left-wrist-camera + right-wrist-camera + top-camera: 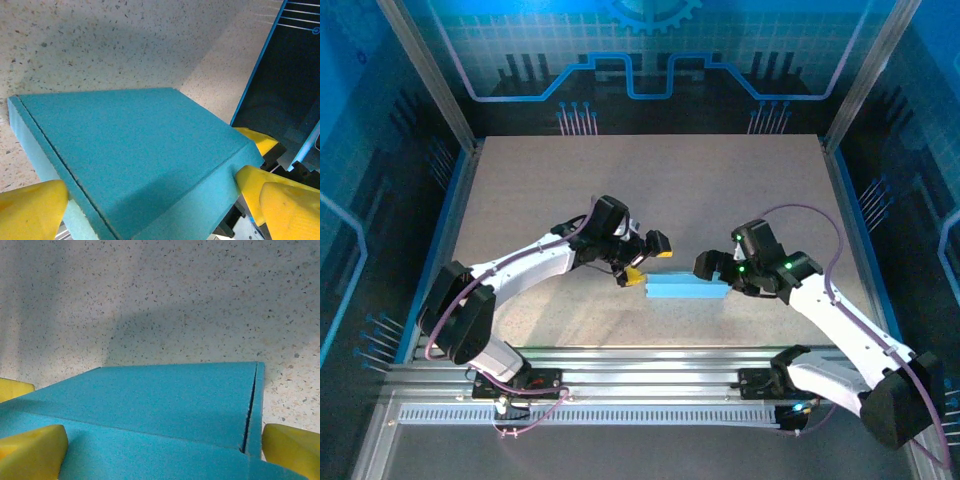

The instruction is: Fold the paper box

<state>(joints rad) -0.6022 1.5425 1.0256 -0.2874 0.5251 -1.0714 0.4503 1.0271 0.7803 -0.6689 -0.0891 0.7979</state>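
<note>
On the surface (650, 190), front and centre, the paper box (686, 289) is standing upright on its long narrow edge, folded shut; the left fingers (30, 210) are straddling its left end, spread wide, and the right fingers (30, 452) its right end, equally wide.

The paper box (685, 289) is plain light blue from above and a deeper teal close up, with thin dark seam lines. The desk (650, 190) is pale beige-grey, speckled with fine dark flecks. My left gripper (647, 262) and right gripper (717, 276) are black, with bright yellow fingers (30, 207). My left arm (530, 265) and right arm (840, 320) are white with black joints and carry purple cables (800, 215). The back wall (650, 50) is blue, printed with a grid, circuit lines and a gear.
</note>
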